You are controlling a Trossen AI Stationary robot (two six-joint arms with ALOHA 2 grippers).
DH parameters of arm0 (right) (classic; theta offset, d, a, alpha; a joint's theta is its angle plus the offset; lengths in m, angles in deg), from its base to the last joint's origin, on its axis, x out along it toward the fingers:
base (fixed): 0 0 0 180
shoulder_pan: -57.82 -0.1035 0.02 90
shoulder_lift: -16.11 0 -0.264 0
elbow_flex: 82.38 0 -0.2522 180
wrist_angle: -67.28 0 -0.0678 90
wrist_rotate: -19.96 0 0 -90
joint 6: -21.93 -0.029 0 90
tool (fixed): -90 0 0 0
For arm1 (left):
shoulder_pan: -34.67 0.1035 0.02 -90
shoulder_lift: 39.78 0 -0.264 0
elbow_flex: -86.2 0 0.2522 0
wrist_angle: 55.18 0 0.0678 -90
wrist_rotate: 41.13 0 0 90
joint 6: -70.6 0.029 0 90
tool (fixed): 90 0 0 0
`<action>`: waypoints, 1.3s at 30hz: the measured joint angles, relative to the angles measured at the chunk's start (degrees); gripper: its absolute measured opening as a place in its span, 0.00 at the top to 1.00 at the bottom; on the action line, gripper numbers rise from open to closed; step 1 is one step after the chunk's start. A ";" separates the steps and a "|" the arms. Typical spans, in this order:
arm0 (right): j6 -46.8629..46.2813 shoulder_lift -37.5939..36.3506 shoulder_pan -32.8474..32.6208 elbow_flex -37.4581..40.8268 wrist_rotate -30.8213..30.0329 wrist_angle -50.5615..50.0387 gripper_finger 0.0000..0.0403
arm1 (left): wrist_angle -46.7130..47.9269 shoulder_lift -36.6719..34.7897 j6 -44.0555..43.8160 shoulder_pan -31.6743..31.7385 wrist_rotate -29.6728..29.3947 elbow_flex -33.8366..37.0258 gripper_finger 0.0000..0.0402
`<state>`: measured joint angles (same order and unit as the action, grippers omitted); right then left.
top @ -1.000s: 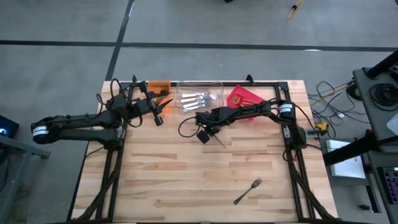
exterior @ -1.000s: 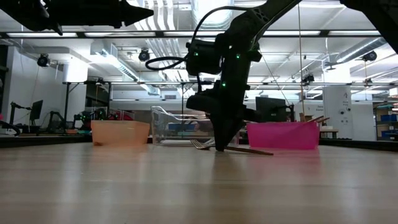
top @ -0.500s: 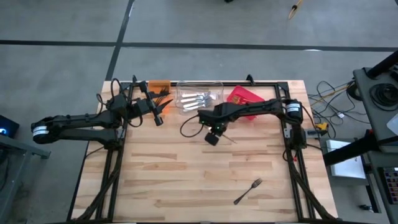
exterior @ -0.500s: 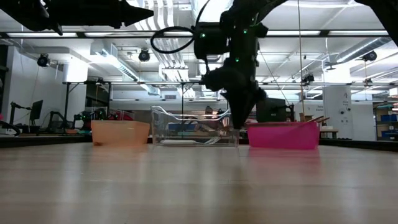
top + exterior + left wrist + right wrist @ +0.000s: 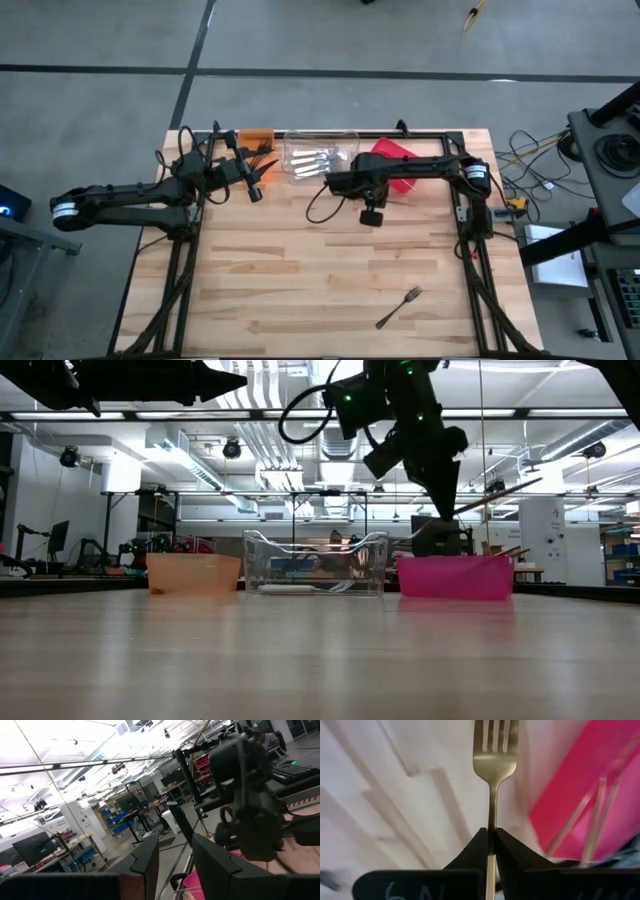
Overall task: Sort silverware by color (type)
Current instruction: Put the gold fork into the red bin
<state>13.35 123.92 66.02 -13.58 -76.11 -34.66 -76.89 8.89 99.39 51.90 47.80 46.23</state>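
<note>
The right gripper (image 5: 490, 840) pinches a gold fork (image 5: 493, 757) above bare tabletop beside the red bin's (image 5: 396, 151) near edge; left gripper (image 5: 255, 186) half-open, empty.

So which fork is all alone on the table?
The dark fork near the table's front edge; the gold fork is in the right gripper, the rest are in bins.

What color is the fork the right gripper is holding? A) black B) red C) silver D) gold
D: the right gripper is shut on a gold fork, its tines sticking out past the fingers, near the red bin.
</note>
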 joint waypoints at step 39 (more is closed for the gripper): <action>12.39 -0.59 31.00 1.69 -3.17 -1.32 0.97 | 1.13 0.02 -1.32 -0.01 0.03 0.00 0.75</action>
<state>25.74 123.33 97.02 -11.89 -79.28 -35.98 -75.77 8.91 98.07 51.89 47.83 46.23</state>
